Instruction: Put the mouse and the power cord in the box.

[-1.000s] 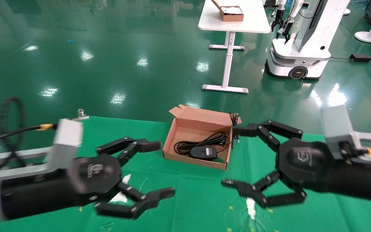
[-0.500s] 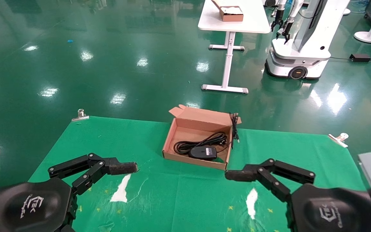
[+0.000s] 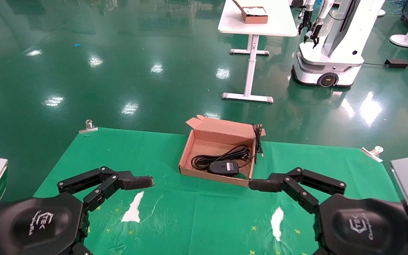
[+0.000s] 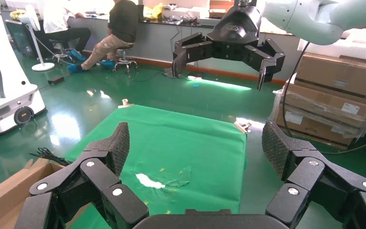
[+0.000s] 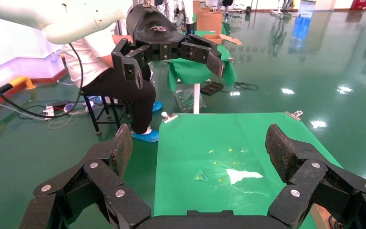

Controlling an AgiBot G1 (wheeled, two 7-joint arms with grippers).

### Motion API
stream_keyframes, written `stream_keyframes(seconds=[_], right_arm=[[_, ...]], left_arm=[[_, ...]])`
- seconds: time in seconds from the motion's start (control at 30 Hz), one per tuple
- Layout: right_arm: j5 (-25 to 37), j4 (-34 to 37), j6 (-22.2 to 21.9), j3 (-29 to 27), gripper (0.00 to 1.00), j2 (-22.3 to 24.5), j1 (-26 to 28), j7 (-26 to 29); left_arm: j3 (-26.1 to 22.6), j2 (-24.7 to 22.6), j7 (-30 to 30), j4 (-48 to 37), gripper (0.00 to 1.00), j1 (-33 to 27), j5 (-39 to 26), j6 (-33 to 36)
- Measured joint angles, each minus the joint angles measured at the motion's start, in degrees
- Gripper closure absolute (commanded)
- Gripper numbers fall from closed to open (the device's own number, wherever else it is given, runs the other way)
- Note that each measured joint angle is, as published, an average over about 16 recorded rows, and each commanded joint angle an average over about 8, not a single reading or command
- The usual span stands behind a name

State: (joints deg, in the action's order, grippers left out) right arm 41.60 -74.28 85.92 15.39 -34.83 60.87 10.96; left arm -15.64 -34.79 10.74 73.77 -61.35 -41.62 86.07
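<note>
Green glossy floor all round, green cloth (image 3: 175, 219) clipped over the work surface, white table (image 3: 257, 21) with a small box far off at 12 o'clock, another wheeled robot (image 3: 326, 53) at 1 o'clock. Left gripper (image 4: 195, 148) low at 8 o'clock in head view, jaws spread wide, holding nothing; its upper finger tip points toward the middle of the cloth. Right gripper (image 5: 198, 145) low at 4 o'clock, jaws also wide apart and empty; its upper finger tip sits just beside the near right corner of the box (image 3: 190, 150), contact unclear. Each wrist view shows the other arm's gripper facing it, open too. Cardboard box sits mid-cloth at 2 o'clock from the left gripper and 10 o'clock from the right, lid flaps back, long axis running 9 to 3. Mouse (image 3: 223, 167) lies inside against the near wall, long axis 9 to 3, label patch up. Power cord (image 3: 221, 156) coiled inside right behind the mouse, touching it. One thin black cable end (image 3: 258, 136) hangs over the right wall at the far right corner, plug outside; cannot tell for sure whose cable it is, looks like the thin mouse lead. Judgement: both items are in, task looks essentially done; if anything's left it's tucking that stray end, and the right gripper is clearly nearer, cable lying at 12 o'clock from its tip.
</note>
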Motion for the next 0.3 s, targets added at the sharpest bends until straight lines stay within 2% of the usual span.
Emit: stream_keyframes(seconds=[0.3], right_arm=[[0.1, 0.3, -0.1, 0.3, 0.0, -0.1, 0.3, -0.1]], left_arm=[[-0.1, -0.1, 0.0, -0.1, 0.0, -0.1, -0.1, -0.1]])
